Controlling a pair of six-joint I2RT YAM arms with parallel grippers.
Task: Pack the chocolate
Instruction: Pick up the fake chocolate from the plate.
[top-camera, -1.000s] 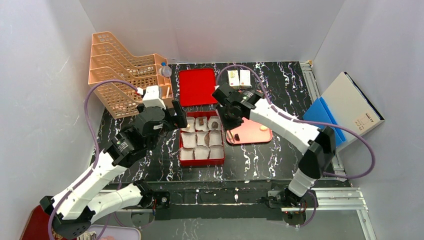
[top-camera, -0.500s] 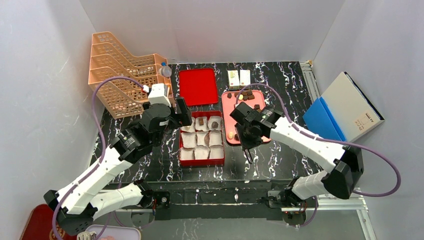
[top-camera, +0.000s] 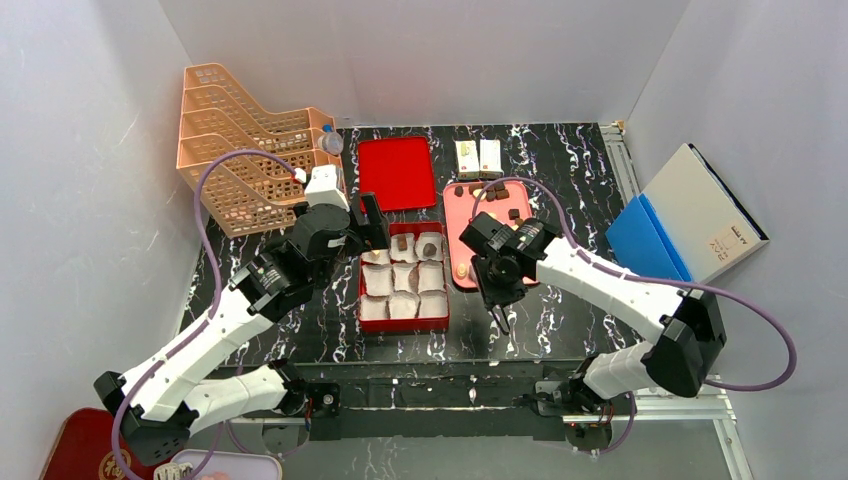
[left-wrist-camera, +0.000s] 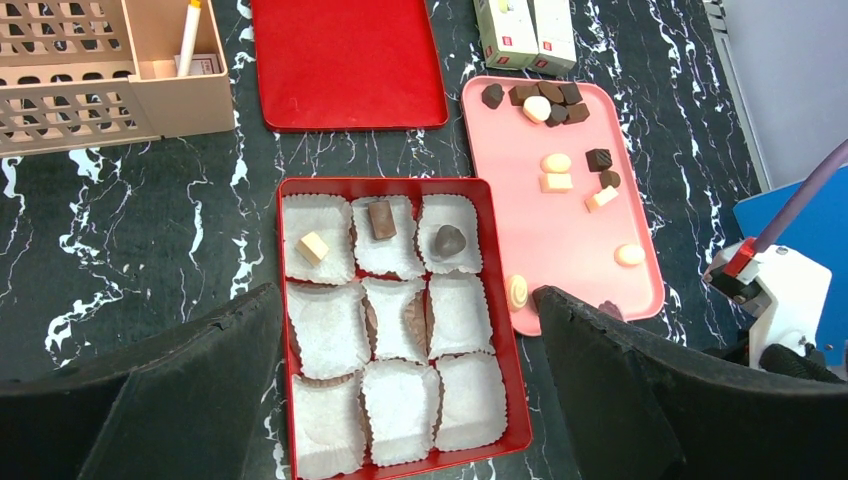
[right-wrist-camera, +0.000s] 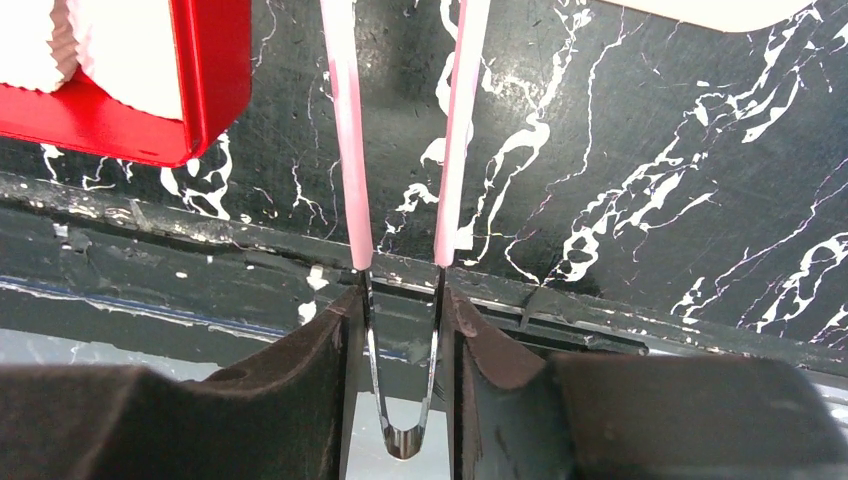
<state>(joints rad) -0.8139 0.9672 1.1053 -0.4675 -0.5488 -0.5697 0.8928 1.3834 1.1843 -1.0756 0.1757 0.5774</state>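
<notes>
The chocolate pieces (left-wrist-camera: 556, 163), dark and pale, lie scattered on a pink tray (left-wrist-camera: 560, 240) right of the red box (left-wrist-camera: 505, 340); the pieces (top-camera: 490, 190) cluster at the tray's far end. In the box's back row of paper cups sit a tan block (left-wrist-camera: 313, 247), a brown bar (left-wrist-camera: 381, 220) and a dark round piece (left-wrist-camera: 448, 241). My left gripper (left-wrist-camera: 405, 295) hangs open above the box (top-camera: 403, 322), empty. My right gripper (top-camera: 497, 290) is shut on pink-armed tweezers (right-wrist-camera: 345, 150), near the tray's near-left corner, pointing down. Nothing shows between the tweezer arms; their tips are cut off.
A red lid (top-camera: 396, 172) lies behind the box, with two white cartons (top-camera: 478, 156) to its right. An orange file rack (top-camera: 250, 150) stands at the back left. A blue and white box (top-camera: 690, 215) leans at the right wall. The table's metal rail (right-wrist-camera: 600, 320) runs under the tweezers.
My right arm swung from over the box's back corner to the tray's near side, tweezers turning toward the near edge. My left gripper drifted only slightly right, still open.
</notes>
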